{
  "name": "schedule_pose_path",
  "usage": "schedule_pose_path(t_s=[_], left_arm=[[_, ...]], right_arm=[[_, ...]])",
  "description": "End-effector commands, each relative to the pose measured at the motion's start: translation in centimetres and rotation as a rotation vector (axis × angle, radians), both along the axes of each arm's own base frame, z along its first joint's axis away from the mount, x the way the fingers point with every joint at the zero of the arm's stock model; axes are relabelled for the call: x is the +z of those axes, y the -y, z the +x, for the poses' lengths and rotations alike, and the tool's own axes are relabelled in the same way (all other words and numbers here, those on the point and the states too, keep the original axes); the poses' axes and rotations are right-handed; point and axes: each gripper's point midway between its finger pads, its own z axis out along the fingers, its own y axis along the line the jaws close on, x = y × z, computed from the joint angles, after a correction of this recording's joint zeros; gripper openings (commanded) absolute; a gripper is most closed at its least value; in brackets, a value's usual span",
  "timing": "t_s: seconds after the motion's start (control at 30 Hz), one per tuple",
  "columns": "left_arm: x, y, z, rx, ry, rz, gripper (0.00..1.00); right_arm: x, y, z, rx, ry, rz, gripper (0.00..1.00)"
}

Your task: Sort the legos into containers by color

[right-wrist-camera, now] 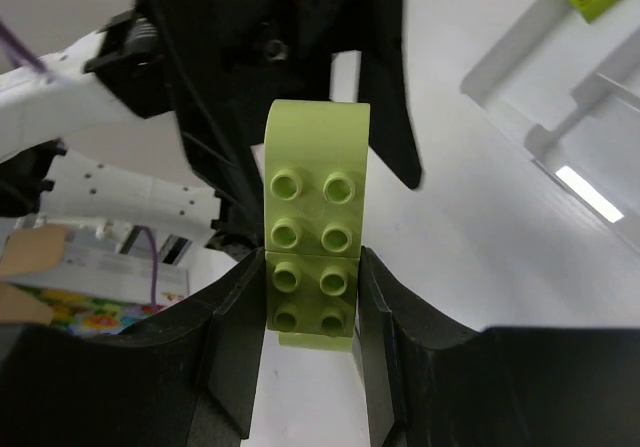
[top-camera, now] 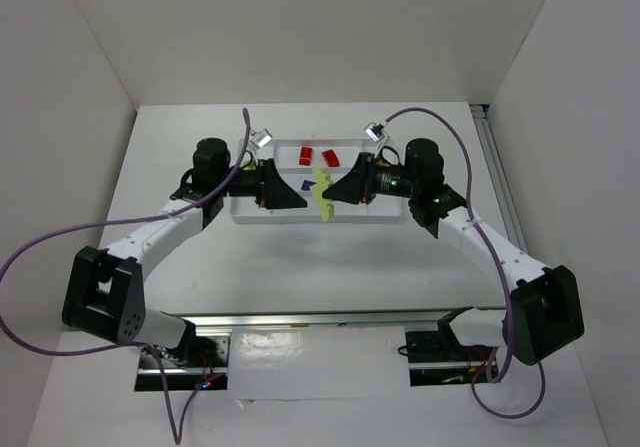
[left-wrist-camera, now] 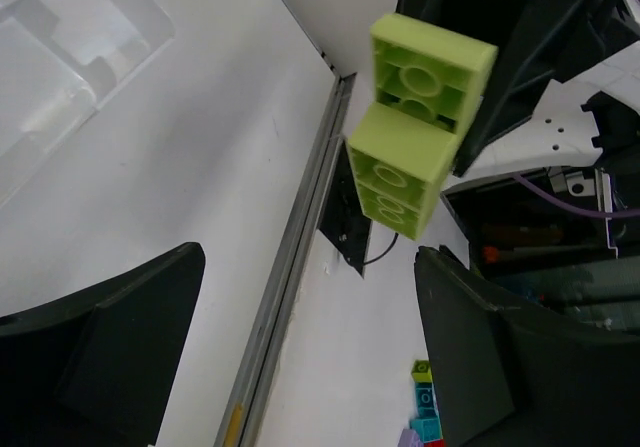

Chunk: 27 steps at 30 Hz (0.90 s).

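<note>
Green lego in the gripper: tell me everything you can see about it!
It is a yellow-green lego of shiny plastic, seemingly two bricks joined with a seam across the middle. One face shows eight round studs; the left wrist view shows its hollow underside with rings. The right gripper pinches it near the middle; both ends stick out free, over the white tray.

The left arm (top-camera: 150,235) and right arm (top-camera: 495,252) share white link shells and black cylindrical joint housings; their bases are blocky and black; a thin purple cable (top-camera: 430,111) trails from each; the fingers (right-wrist-camera: 225,357) are black wedges; a small green light (top-camera: 396,180) glows on the right wrist.
</note>
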Motion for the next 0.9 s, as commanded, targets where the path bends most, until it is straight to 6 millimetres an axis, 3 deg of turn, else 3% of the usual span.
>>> schedule_pose_path(t_s=[0.0,0.4,0.67,0.87], left_arm=[[2.3,1.5,-0.3,-0.107,0.136,-0.057,0.97],[5.0,2.0,-1.3,-0.174,0.209,-0.164,0.93],[3.7,3.4,-2.0,-0.250,0.157,-0.164,0.86],[3.9,3.7,-2.1,-0.250,0.155,-0.165,0.80]], right_arm=[[2.4,-0.5,-1.3,0.109,0.062,0.085,0.19],[1.5,-0.5,-1.7,0.147,0.039,0.091,0.19],[1.3,-0.5,-1.5,0.148,0.048,0.089,0.19],[1.0,-0.6,-1.3,0.148,0.039,0.086,0.19]])
